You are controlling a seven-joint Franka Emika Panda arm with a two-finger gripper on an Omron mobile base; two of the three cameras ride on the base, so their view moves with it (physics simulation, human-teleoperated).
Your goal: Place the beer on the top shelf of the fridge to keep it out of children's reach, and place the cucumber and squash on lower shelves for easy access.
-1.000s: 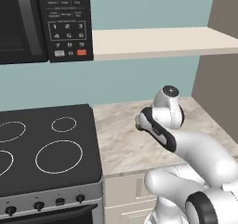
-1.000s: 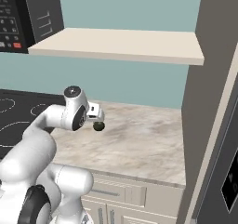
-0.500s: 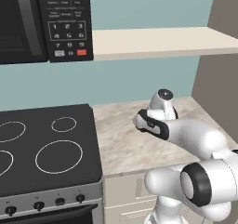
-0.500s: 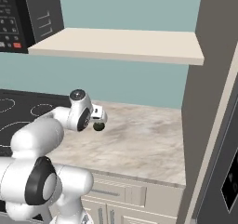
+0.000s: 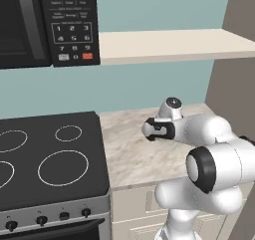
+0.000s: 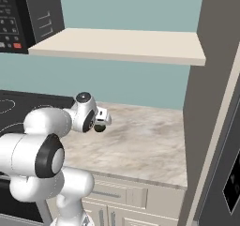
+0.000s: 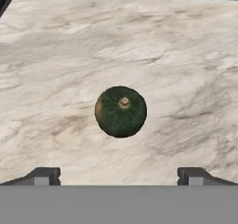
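The small round dark olive-green squash (image 7: 121, 111), with a paler tan stem spot on top, sits alone on the beige veined marble counter (image 7: 186, 56), seen from straight above in the hand view. The robot's two-finger gripper (image 7: 119, 175) hangs over it with its jaws spread wide, the two small dark fingertips (image 7: 42, 175) standing well apart on either side and touching nothing; the squash lies between them and a little ahead, clear of both. In the right base view the squash (image 6: 99, 127) peeks out as a dark ball just below the white hand, though so much of it is covered there that its contact with the counter is hard to judge. The white arm (image 5: 199, 129) reaches across the counter from the side of the black glass stovetop (image 5: 50, 154) with its white burner rings. A cream flat shelf (image 6: 122, 44) runs along the teal wall above, beside the black microwave (image 5: 45, 22) with its keypad. The tall grey fridge (image 6: 213, 126) stands at the counter's right end.
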